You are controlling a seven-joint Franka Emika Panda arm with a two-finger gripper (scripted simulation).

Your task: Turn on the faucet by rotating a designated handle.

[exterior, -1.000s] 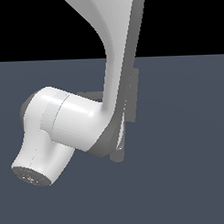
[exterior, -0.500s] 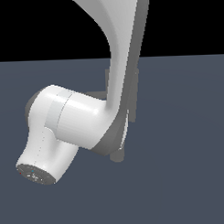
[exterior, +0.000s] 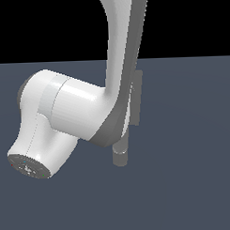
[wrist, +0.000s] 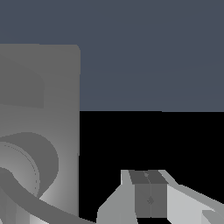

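The faucet is a dull grey fixture. In the exterior view my white arm hides most of it: only an edge of its flat base plate (exterior: 138,98) and the end of its thick spout (exterior: 120,155) show. In the wrist view the base plate (wrist: 52,87) fills one side, with a round hub (wrist: 24,164) on it. A slim grey bar (wrist: 30,202), apparently the handle, crosses in front of the hub. My gripper (wrist: 150,174) is shut with nothing between its pads. It stands beside the plate and right by the bar. The exterior view does not show it.
A flat dark blue-grey floor (exterior: 194,180) lies around the faucet, with black background above it. My arm's big white link (exterior: 65,118) and its round end cap (exterior: 27,167) fill the exterior view's left and middle.
My arm's links have shifted slightly, and the round end cap has moved up a little and towards the exterior view's left. The visible faucet parts stand where they were.
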